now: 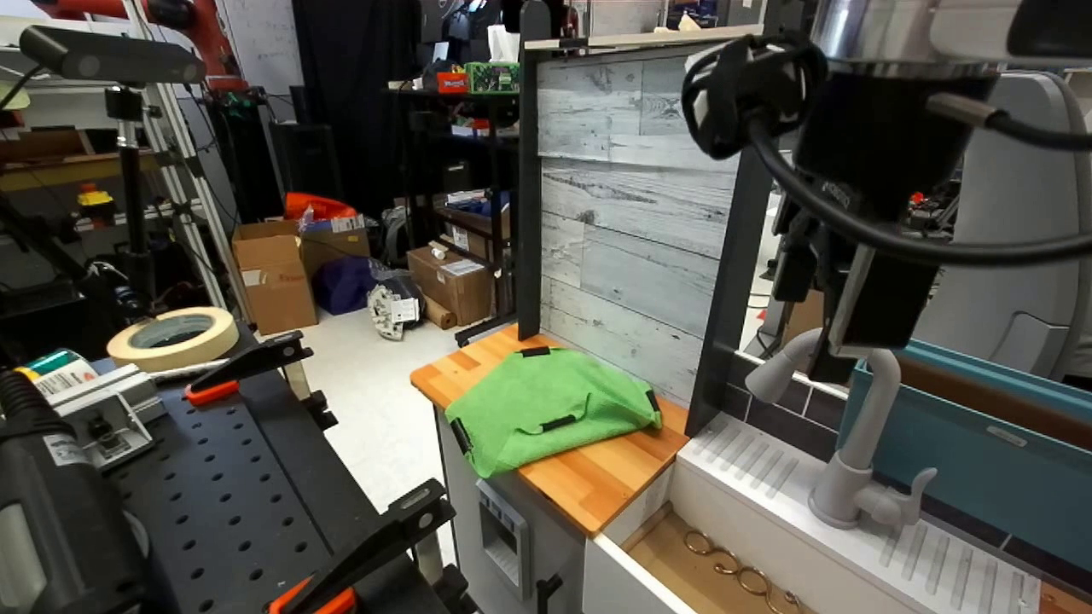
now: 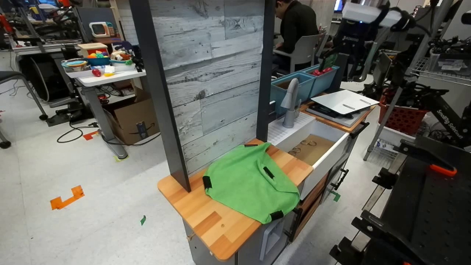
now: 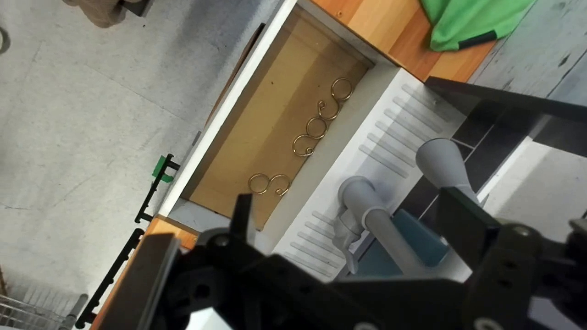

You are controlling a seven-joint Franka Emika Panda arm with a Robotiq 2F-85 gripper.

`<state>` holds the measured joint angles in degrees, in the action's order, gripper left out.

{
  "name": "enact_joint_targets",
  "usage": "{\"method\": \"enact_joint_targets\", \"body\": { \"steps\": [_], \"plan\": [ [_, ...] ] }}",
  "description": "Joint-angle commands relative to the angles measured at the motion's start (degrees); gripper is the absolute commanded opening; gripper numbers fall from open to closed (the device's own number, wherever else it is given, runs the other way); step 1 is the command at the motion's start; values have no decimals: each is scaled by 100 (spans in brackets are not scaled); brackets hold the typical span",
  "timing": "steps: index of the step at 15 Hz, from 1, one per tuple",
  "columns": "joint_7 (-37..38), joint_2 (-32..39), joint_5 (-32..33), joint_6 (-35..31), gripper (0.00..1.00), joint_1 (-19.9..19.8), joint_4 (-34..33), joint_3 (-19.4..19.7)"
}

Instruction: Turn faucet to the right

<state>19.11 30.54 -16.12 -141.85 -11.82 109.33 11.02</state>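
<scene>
Gripper [image 3: 347, 205] stands agape; in wrist view, 1 finger [image 3: 465, 220] partly hides the faucet [image 3: 390, 236].

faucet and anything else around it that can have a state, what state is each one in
Faucet: upright, spout pointing along the ledge, no stream visible
Lever: tip up
Gripper: open; contact with the faucet unclear
Cloth: spread, creased, hanging over the counter's edge
Sink: wire curls lying in it
Bins: open-topped
White board: lying on its flat side
</scene>
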Motion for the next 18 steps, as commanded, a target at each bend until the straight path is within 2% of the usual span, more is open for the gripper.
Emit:
{"method": "enact_joint_targets", "body": {
  "steps": [1, 12, 18],
  "plan": [
    [350, 541, -147, 30, 100, -34, -615, -59],
    [214, 1466, -591, 41, 100, -205, -1863, -557],
    [295, 1814, -612, 141, 100, -241, -2299, -553]
  ]
}}
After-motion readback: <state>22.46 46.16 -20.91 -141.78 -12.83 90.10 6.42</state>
